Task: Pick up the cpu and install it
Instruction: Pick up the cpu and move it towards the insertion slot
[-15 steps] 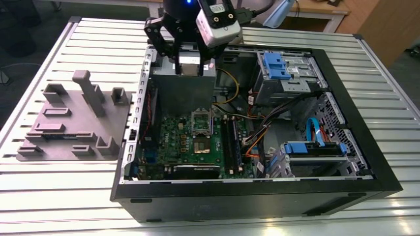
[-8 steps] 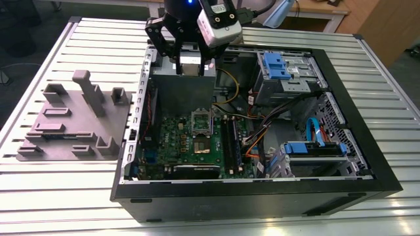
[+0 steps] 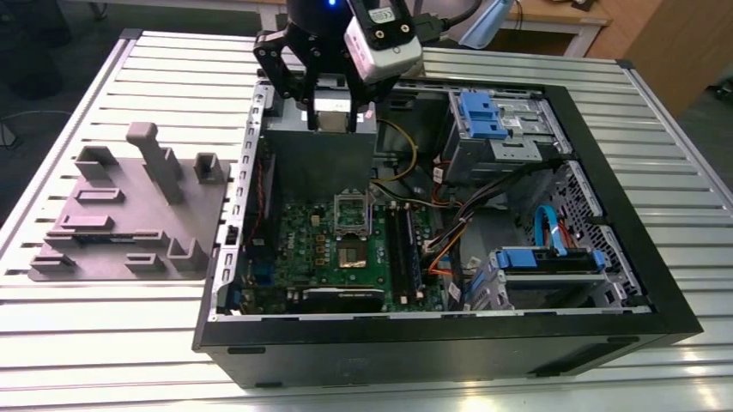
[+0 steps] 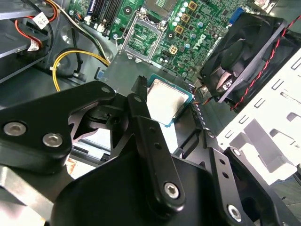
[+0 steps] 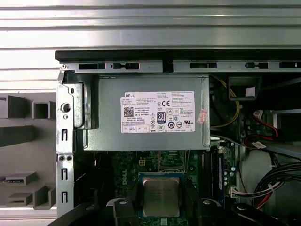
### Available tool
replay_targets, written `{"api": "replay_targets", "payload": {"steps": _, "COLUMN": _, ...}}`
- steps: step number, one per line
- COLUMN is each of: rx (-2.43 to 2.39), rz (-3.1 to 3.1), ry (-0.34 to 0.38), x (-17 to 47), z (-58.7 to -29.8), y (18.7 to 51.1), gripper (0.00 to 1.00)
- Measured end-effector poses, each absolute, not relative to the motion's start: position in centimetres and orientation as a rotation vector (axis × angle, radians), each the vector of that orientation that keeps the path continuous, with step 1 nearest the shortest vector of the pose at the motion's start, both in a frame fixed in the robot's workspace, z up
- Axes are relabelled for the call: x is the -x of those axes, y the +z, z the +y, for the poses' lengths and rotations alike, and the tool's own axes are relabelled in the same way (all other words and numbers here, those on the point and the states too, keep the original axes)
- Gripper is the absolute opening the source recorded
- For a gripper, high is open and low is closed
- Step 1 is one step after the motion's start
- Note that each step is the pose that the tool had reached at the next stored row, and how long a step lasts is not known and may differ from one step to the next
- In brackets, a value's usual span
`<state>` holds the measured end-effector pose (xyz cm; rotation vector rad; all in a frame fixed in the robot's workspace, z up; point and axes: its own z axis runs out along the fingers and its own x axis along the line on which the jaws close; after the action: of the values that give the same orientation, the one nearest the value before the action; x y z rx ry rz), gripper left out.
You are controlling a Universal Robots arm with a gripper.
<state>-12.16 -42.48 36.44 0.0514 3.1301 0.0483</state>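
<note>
The cpu (image 5: pixel 161 195) is a small square chip with a silver-grey top and a green rim. My gripper (image 5: pixel 161 201) is shut on it, a black finger (image 5: pixel 126 207) pressing on each side. In the exterior view the gripper (image 3: pixel 332 120) hangs over the back of the open computer case (image 3: pixel 641 283), holding the cpu (image 3: pixel 332 110) above the grey power supply. The second wrist view shows the cpu (image 4: pixel 165 100) tilted between the fingers. The empty socket (image 3: pixel 352 210) lies on the green motherboard (image 3: pixel 309 249) below, also seen as a socket (image 4: pixel 142 36) and a socket (image 5: pixel 170 161) in both wrist views.
A grey power supply box (image 5: pixel 146 113) with a white label sits directly under the gripper. A black fan (image 4: pixel 244 52), blue drive bays (image 3: pixel 493 116) and loose cables (image 3: pixel 458 232) crowd the case. A grey fixture plate (image 3: pixel 126 215) lies at the exterior view's left on the slatted table (image 3: pixel 115 343).
</note>
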Motion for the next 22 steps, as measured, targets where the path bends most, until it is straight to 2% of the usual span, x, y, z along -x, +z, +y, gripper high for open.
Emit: {"api": "replay_targets", "payload": {"steps": 22, "rx": -0.052, "rz": 3.130, "ry": 0.048, "x": 10.6, "z": -42.9, "y": 36.3, "gripper": 0.47}}
